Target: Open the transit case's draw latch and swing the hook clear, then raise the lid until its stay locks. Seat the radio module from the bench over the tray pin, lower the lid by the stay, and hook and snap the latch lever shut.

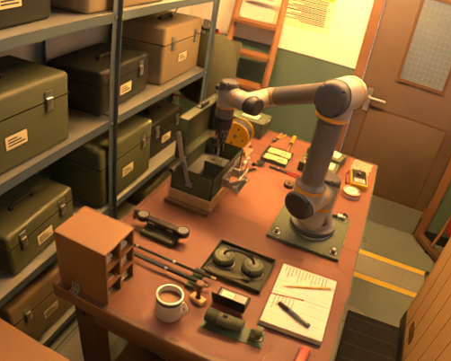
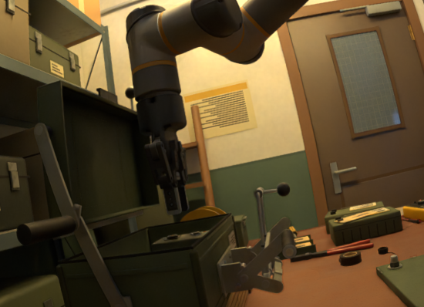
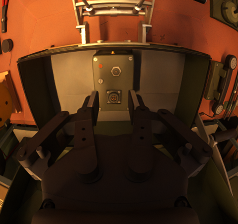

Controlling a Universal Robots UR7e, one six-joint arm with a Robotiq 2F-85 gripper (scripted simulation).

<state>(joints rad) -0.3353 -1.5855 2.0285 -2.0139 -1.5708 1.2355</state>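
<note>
My gripper [image 3: 112,105] [image 2: 172,205] [image 1: 218,148] hangs over the open transit case [image 1: 205,173] [image 2: 154,259], partly open and holding nothing. The radio module [image 3: 113,79] [image 2: 181,239] sits inside the case on the pale tray, its connector face up, directly below my fingers. The lid [image 2: 92,151] stands raised behind the case, and the stay [image 1: 183,158] [image 2: 73,220] slants up on one side. The draw latch lever and hook [image 2: 262,255] [image 3: 113,9] [image 1: 238,175] hang open off the front wall.
The case rests on a wooden plinth [image 1: 193,200] on the bench. A yellow reel [image 1: 240,132] stands just behind it, a handset [image 1: 162,226] lies in front, and red-handled pliers [image 2: 331,250] and a tape roll [image 2: 350,258] lie toward the door.
</note>
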